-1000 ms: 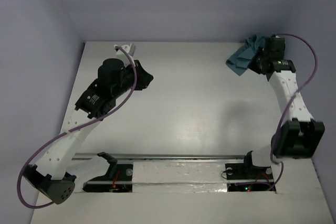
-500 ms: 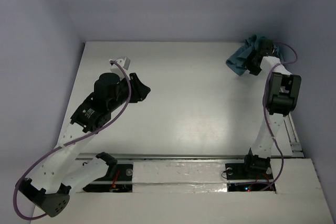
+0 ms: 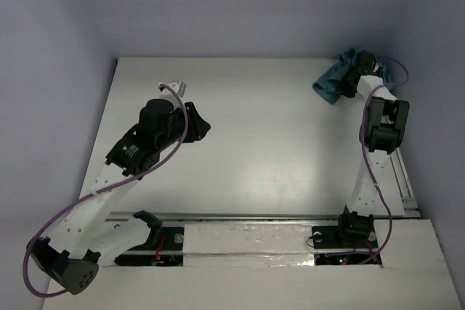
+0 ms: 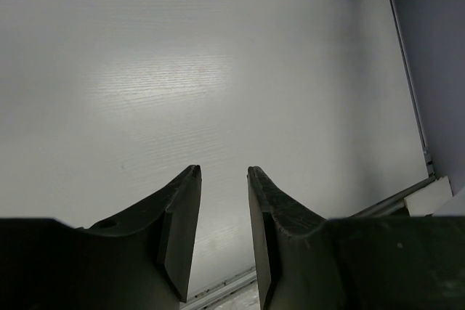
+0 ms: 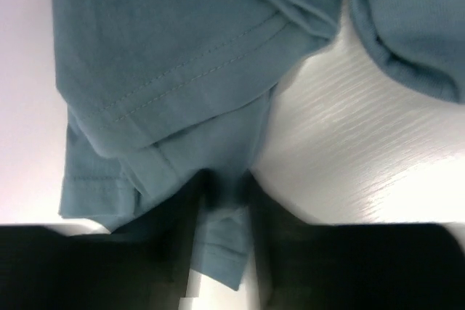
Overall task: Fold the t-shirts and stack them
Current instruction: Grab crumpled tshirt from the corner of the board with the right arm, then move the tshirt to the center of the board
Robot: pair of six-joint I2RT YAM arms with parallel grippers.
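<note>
Top external: right arm (image 3: 383, 125) newly upright, right gripper (image 3: 355, 80) on t-shirt (image 3: 330, 85).

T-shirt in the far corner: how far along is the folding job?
Nothing looks done: the t-shirt lies bunched in the far right corner of the table. In hand: the right end effector is closing on a fold of it, while the left end effector hangs open, holding nothing. Left: spreading, folding, stacking.

One teal t-shirt (image 3: 336, 81), one table (image 3: 276, 143), two end effectors — left end effector (image 4: 221, 172), right end effector (image 5: 229, 201).
</note>
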